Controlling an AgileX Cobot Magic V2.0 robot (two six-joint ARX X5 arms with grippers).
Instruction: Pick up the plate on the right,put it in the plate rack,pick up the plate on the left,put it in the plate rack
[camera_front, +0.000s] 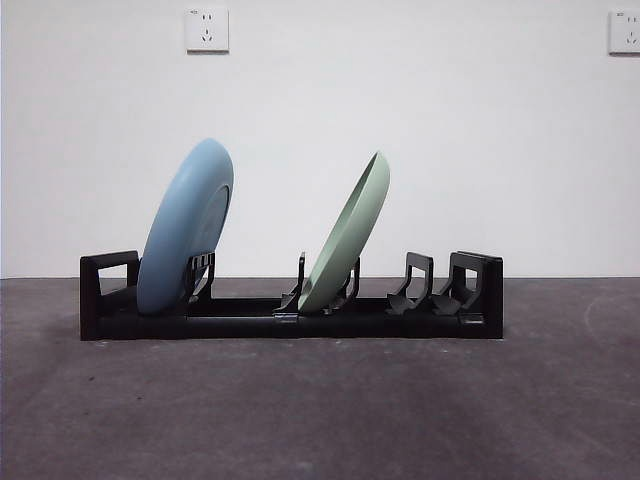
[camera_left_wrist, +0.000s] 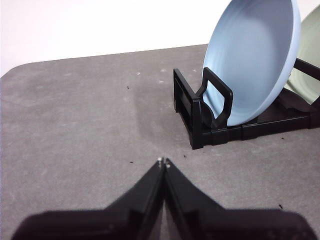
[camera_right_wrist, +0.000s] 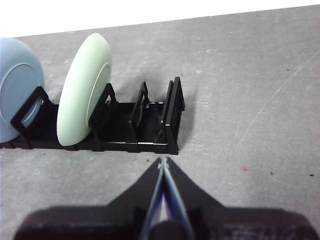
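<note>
The long black plate rack (camera_front: 290, 322) stands across the middle of the grey table. A blue plate (camera_front: 186, 228) leans in its left end and a pale green plate (camera_front: 348, 238) leans in its middle slots. My left gripper (camera_left_wrist: 163, 162) is shut and holds nothing; it sits over bare table, apart from the rack's left end (camera_left_wrist: 200, 107) and the blue plate (camera_left_wrist: 255, 55). My right gripper (camera_right_wrist: 163, 161) is shut and holds nothing, high above the table and well short of the rack's right end (camera_right_wrist: 172, 115); the green plate (camera_right_wrist: 84, 87) stands farther along. Neither arm shows in the front view.
A white wall with two sockets (camera_front: 207, 29) rises behind the table. Two pairs of prongs (camera_front: 415, 282) at the rack's right end hold nothing. Bare grey tabletop (camera_front: 320, 410) lies in front of the rack.
</note>
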